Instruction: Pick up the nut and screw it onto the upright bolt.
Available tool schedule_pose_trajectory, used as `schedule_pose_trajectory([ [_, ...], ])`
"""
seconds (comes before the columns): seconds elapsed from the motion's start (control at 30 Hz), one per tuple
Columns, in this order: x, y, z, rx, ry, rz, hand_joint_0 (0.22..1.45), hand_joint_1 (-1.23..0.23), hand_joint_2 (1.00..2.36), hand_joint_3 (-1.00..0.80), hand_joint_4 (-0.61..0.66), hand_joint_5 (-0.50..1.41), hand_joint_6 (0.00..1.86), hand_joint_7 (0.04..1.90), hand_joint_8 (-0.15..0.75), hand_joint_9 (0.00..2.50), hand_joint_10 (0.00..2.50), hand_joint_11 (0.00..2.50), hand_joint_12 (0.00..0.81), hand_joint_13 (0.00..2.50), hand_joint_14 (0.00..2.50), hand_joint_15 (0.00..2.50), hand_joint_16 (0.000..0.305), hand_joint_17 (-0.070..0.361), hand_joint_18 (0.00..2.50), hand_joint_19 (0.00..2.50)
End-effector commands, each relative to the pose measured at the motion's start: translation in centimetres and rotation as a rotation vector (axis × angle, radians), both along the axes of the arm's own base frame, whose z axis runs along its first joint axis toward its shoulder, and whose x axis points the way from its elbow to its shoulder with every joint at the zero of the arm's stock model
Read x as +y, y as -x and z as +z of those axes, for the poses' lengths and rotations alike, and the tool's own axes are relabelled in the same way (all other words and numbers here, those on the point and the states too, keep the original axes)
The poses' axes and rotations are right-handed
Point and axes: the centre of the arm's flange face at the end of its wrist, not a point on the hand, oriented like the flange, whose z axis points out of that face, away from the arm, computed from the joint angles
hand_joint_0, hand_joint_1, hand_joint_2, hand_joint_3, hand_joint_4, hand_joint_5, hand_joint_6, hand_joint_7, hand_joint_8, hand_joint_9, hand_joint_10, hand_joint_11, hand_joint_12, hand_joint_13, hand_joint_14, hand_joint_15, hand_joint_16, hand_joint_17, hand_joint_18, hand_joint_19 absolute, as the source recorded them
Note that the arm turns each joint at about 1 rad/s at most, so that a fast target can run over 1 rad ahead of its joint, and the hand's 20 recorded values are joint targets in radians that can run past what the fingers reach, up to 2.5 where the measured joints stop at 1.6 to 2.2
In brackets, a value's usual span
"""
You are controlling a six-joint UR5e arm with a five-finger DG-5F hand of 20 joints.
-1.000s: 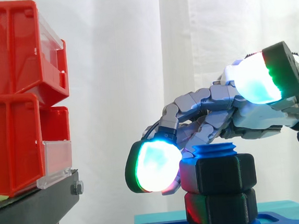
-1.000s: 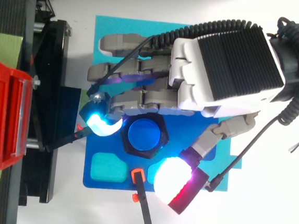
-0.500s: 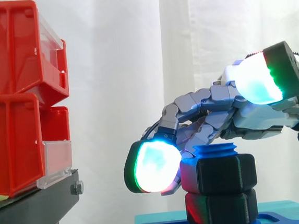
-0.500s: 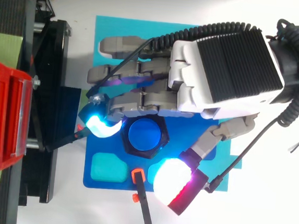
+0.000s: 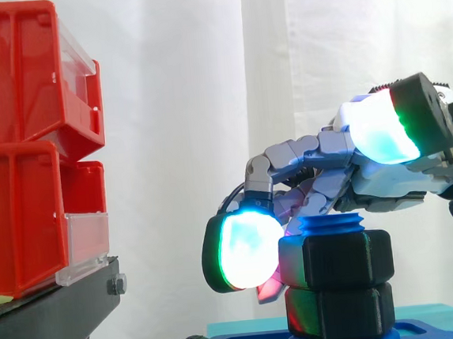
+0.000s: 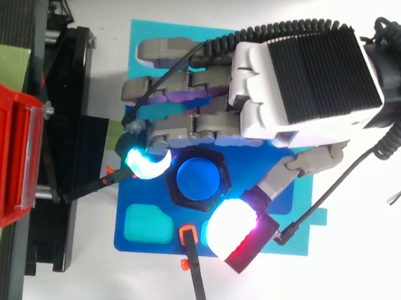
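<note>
A black hex nut [image 5: 335, 261] sits threaded on the upright blue bolt [image 6: 200, 179], whose top pokes out above it [image 5: 330, 224]. Below the nut is a second black hex block [image 5: 340, 313] on the blue plate [image 6: 278, 230]. My hand [image 6: 305, 82] reaches in from the right over the bolt. One curled finger presses its glowing cyan pad [image 5: 244, 250] against the nut's left side. The thumb's white and red pad [image 6: 232, 226] lies by the nut's near right corner. In the side view it stands higher than the nut [image 5: 382, 128].
Red bins [image 5: 27, 155] are stacked on a black stand [image 5: 49, 320] at the left. A teal mat [image 6: 147, 40] lies under the blue plate. A black clamp with an orange tip [image 6: 187, 234] sits at the plate's front edge. A white curtain hangs behind.
The hand has shifted a little to the right. The curled finger has pulled in closer to the nut and the thumb pad has swung nearer the nut. The plate has crept slightly right.
</note>
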Motion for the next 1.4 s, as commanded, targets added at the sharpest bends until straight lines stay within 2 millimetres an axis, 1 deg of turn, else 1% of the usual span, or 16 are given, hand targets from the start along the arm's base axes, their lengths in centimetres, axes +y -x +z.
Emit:
schedule_pose_trajectory([
  [0.0,-0.47,0.07,0.0,0.0,0.001,-0.005,0.5,-0.15,1.0,-0.5,0.15,0.01,0.5,1.31,0.255,0.9,0.0,0.0,0.267,0.4,0.0,0.0,0.031,0.07,0.01,0.0],
  [0.17,-0.7,0.1,0.0,0.0,0.002,-0.008,0.51,-0.17,1.0,-0.5,0.15,0.02,0.5,1.36,0.256,0.93,0.0,0.0,0.265,0.41,0.0,0.0,0.03,0.068,0.03,0.0],
  [0.7,-1.37,0.22,-0.02,0.001,0.002,-0.016,0.51,-0.2,1.0,-0.5,0.15,0.03,0.5,1.38,0.256,0.97,0.0,0.0,0.259,0.45,0.0,0.0,0.028,0.064,0.06,0.0],
  [1.1,-1.4,0.27,-0.08,0.008,0.002,-0.019,0.51,-0.25,1.0,-0.5,0.13,0.04,0.5,1.4,0.25,1.02,0.0,0.0,0.252,0.48,0.0,0.0,0.027,0.06,0.1,0.0],
  [1.17,-1.4,0.29,-0.11,0.011,0.002,-0.019,0.51,-0.25,1.0,-0.5,0.14,0.03,0.5,1.37,0.249,1.02,0.0,0.0,0.252,0.48,0.0,0.0,0.027,0.061,0.1,0.0],
  [1.23,-1.4,0.33,-0.19,0.012,0.002,-0.019,0.5,-0.25,1.0,-0.5,0.2,0.02,0.51,1.23,0.239,0.99,0.0,0.0,0.254,0.47,0.0,0.0,0.028,0.062,0.09,0.0],
  [1.37,-1.4,0.29,-0.11,0.011,0.002,-0.019,0.5,-0.25,1.0,-0.5,0.23,0.01,0.5,1.17,0.234,0.98,0.0,0.0,0.255,0.46,0.0,0.0,0.029,0.064,0.09,0.0],
])
